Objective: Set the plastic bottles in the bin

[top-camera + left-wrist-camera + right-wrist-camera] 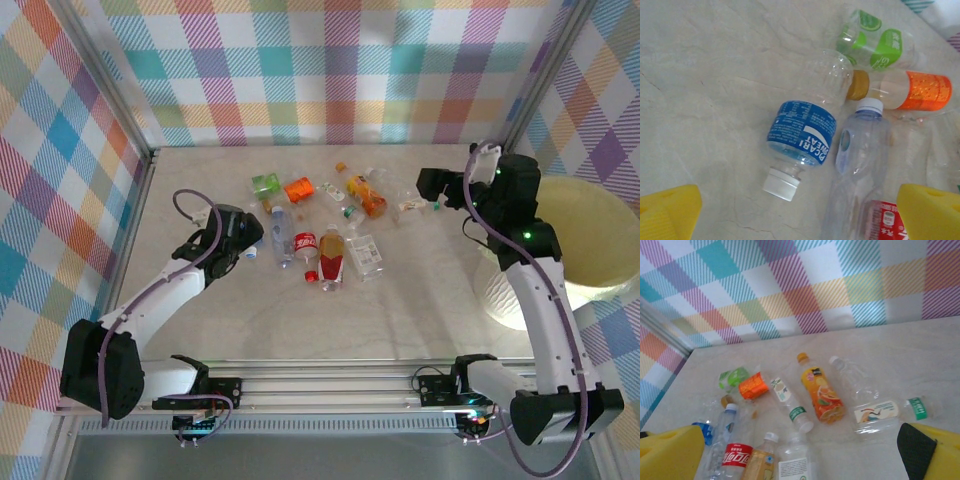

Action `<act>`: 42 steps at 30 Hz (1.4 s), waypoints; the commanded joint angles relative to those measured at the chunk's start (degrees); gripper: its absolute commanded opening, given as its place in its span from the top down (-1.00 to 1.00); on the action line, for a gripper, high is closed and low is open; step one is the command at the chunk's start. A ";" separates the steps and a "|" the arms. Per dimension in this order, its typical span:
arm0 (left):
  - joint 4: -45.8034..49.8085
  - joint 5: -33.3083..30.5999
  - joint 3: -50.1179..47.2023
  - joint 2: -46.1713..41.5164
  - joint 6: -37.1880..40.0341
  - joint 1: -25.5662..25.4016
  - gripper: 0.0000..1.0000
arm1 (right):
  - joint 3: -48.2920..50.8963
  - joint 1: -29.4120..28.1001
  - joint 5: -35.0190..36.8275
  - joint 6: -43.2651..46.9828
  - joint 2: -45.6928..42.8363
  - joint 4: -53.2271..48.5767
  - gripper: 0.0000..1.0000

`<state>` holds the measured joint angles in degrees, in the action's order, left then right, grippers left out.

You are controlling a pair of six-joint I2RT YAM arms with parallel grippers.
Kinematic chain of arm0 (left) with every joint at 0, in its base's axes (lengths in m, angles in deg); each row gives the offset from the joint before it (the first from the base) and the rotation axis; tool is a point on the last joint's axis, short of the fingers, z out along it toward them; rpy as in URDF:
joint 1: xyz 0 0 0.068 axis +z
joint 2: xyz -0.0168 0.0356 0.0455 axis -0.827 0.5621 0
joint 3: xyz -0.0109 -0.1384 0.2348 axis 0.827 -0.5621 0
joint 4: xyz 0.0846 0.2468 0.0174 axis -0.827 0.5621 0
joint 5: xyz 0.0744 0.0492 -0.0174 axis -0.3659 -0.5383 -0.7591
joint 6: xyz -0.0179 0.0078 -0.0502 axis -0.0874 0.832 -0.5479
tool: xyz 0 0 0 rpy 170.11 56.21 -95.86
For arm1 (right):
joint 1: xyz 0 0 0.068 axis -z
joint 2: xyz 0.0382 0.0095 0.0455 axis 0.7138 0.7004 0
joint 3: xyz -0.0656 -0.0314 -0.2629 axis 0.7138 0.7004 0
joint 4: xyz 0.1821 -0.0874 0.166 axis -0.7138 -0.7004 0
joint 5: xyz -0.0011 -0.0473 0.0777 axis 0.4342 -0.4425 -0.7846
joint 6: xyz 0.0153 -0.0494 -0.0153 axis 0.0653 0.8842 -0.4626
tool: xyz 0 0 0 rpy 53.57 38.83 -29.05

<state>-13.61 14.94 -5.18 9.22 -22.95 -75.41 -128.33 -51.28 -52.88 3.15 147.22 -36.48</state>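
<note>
Several plastic bottles lie in a loose cluster at the table's middle back, among them a red-labelled one point(306, 246) and an orange juice one point(366, 196). My left gripper point(247, 241) hovers open at the cluster's left edge. Between its yellow fingers point(667, 210) lies a blue-labelled bottle point(802, 132) with a white cap, beside a clear bottle point(860, 155), an orange-labelled bottle point(920, 90) and a green-labelled one point(875, 42). My right gripper point(427, 188) hangs open and empty above the cluster's right side, over a clear green-banded bottle point(885, 412). The pale yellow-green bin point(600, 240) stands at the far right.
Checked cloth walls on a metal frame point(130, 110) close in the back and both sides. The marble-look table point(400, 300) has bare surface in front of the bottles. The right arm point(545, 290) rises just left of the bin.
</note>
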 commanded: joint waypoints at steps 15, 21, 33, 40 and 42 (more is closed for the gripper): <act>4.65 8.97 10.13 18.95 19.69 3.61 -0.97 | 1.46 -6.29 0.91 0.19 2.54 5.00 -0.99; 6.63 9.37 14.23 24.57 24.28 4.73 -0.89 | 2.31 -6.30 2.42 0.82 1.27 4.71 -0.99; 8.61 12.98 24.68 36.51 29.14 6.98 -0.71 | 2.99 -6.33 3.17 0.77 0.32 4.64 -0.99; 7.45 13.16 25.24 37.98 28.93 7.05 -0.29 | 3.77 -6.39 2.47 1.67 0.11 5.31 -0.99; 6.86 13.15 24.62 37.28 29.11 7.05 -0.20 | 3.96 -6.40 2.37 1.71 0.07 5.61 -0.99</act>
<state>-7.20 27.47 19.30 46.73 5.73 -69.10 -125.16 -57.27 -49.63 3.32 148.49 -32.79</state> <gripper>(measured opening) 0.619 0.996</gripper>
